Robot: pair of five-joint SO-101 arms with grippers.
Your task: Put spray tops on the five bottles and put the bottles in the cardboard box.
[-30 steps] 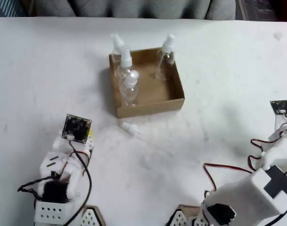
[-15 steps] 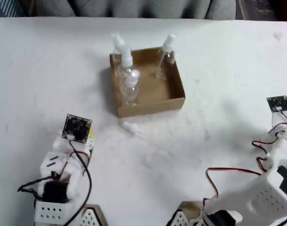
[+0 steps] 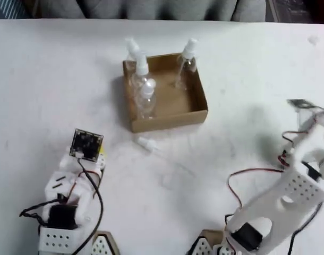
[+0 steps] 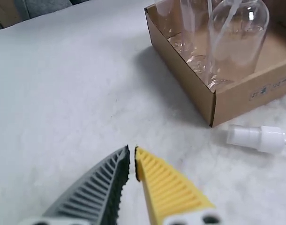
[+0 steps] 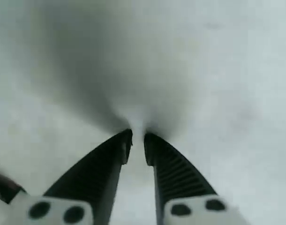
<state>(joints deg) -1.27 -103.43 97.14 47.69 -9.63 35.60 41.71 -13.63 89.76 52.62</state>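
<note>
On the white desk, the loose spray top lies on its side just in front of the cardboard box, nearer the left gripper, jaws pressed together, than the right gripper, also closed.

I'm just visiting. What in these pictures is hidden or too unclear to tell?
- High view: the clear plastic bottles in the brown cardboard box overlap, so their count is unsure.
- Left wrist view: the frame edge cuts off the bottles' upper parts.
- Left wrist view: the loose white spray top has its tube cut by the edge.
</note>
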